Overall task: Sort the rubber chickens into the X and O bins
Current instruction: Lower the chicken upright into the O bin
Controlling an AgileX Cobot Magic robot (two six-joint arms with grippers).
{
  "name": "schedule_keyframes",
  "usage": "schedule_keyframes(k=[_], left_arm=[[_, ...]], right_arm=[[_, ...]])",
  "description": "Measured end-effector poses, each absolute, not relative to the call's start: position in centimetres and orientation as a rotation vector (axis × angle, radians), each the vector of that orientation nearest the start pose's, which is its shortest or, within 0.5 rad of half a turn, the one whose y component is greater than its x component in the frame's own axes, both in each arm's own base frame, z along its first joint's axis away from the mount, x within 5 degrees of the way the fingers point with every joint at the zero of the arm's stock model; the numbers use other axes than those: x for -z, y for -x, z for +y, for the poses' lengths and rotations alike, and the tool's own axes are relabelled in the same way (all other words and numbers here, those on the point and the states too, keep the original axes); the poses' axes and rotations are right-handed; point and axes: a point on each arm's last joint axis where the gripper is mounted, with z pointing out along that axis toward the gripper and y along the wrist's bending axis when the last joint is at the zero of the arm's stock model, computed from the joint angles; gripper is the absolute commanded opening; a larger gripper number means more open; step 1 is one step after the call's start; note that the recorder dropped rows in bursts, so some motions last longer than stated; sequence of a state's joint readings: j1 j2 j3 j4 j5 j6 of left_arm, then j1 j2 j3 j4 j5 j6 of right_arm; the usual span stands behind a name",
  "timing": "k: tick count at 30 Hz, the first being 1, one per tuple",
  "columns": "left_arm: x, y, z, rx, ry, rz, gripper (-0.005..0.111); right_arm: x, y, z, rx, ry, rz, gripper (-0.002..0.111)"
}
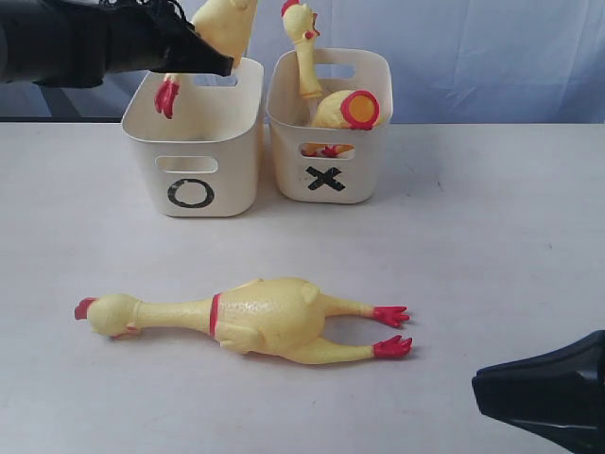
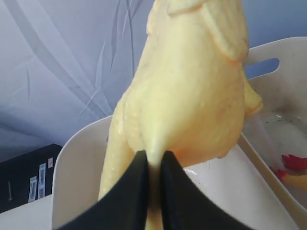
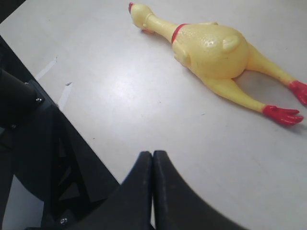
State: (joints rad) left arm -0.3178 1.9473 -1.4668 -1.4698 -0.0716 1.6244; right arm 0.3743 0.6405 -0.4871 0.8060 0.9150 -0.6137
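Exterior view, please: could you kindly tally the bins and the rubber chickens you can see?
Bins: 2, the O bin and the X bin.
Rubber chickens: 3, the held chicken, the lying chicken, the binned chicken; the X bin may hide more.
Total: 5

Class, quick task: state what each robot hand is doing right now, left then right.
Left hand: closed on a rubber chicken over the O bin.
Right hand: closed, holding nothing.

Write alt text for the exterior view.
A large rubber chicken lies on the white table before two cream bins. The left tool holds a second chicken over the O bin; the X bin contains more chickens.
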Motion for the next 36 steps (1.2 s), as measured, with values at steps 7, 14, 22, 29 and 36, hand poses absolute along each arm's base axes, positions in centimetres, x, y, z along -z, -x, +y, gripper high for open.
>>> schedule_keyframes(k=[7, 14, 22, 29, 36], left_arm=[[-23.0, -45.3, -14.0, 0.012, -0.405, 1.977, 0.000], [-22.6, -45.5, -13.7, 0.003, -0.393, 1.986, 0.000], [-22.6, -45.8, -12.4, -0.002, -0.339, 1.998, 0.000], [-21.4, -45.3, -12.2, -0.005, -0.346, 2.035, 0.000], [-20.9, -45.1, -12.2, -0.003, -0.353, 2.052, 0.000]], right_arm=[[-27.5, -7.4, 8.5, -0.876, 0.782, 2.219, -0.001], [-27.5, -7.5, 8.5, -0.874, 0.779, 2.217, -0.001], [-27.5, -7.5, 8.5, -0.873, 0.781, 2.216, -0.001], [-27.5, -7.5, 8.5, -0.873, 0.781, 2.216, -0.001], [-27.5, -7.5, 8.5, -0.873, 0.781, 2.216, -0.001]])
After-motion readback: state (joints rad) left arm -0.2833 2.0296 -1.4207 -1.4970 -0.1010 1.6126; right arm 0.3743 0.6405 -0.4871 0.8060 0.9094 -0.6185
